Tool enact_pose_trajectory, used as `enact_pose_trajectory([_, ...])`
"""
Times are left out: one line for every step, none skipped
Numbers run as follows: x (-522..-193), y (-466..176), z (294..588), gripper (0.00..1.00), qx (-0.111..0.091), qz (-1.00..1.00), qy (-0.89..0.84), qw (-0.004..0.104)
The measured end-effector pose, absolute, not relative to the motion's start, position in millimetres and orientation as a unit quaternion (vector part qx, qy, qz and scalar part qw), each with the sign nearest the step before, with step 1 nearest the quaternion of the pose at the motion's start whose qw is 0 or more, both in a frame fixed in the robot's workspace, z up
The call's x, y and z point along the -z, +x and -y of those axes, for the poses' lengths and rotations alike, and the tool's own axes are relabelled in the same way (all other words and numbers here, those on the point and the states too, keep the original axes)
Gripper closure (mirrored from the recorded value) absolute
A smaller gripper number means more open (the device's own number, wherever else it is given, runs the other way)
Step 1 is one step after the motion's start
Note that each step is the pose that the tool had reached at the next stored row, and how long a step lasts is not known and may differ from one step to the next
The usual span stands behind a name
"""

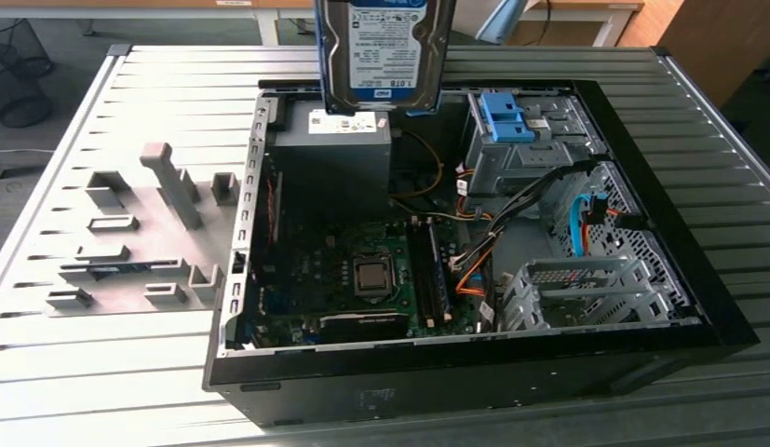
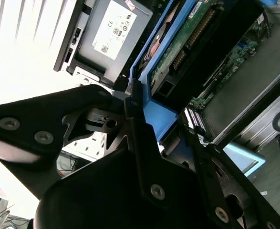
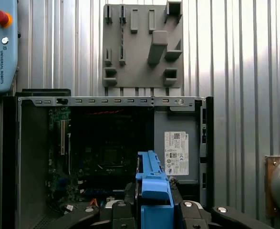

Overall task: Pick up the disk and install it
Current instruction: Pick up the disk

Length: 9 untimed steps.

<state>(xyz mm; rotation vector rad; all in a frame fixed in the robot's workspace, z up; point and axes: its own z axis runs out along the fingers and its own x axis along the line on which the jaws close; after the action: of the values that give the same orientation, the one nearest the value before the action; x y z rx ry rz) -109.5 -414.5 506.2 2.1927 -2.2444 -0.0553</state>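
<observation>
Evidently the carrying step is in hand: the gripper (image 3: 154, 210), clamped on its blue rails, holds the disk (image 1: 385, 51) aloft at twelve o'clock above the open case (image 1: 484, 372). The disk hangs upright, long axis twelve-to-six, label facing the exterior view. Installing it likely calls for lining it up with the drive cage (image 1: 521, 158) at four o'clock.

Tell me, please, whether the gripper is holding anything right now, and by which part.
Yes. The gripper holds the disk by its blue-railed upper end, so that it hangs upright above the open computer case.
</observation>
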Motion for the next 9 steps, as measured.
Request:
enact_pose_trajectory([-506, -107, 415, 0.64, 0.018, 0.715, 0.699, 0.002])
enact_pose_trajectory([-506, -105, 416, 0.64, 0.018, 0.715, 0.699, 0.002])
enact_pose_trajectory([-506, -102, 417, 0.64, 0.018, 0.715, 0.699, 0.002])
enact_pose_trajectory([-506, -98, 417, 0.64, 0.018, 0.715, 0.699, 0.002])
enact_pose_trajectory([-506, -95, 417, 0.64, 0.018, 0.715, 0.699, 0.002])
enact_pose_trajectory([-506, -90, 417, 0.64, 0.018, 0.715, 0.699, 0.002])
enact_pose_trajectory([-506, -86, 418, 0.64, 0.018, 0.715, 0.699, 0.002])
enact_pose_trajectory([-506, -82, 418, 0.64, 0.018, 0.715, 0.699, 0.002])
enact_pose_trajectory([-506, -79, 418, 0.64, 0.018, 0.715, 0.699, 0.002])
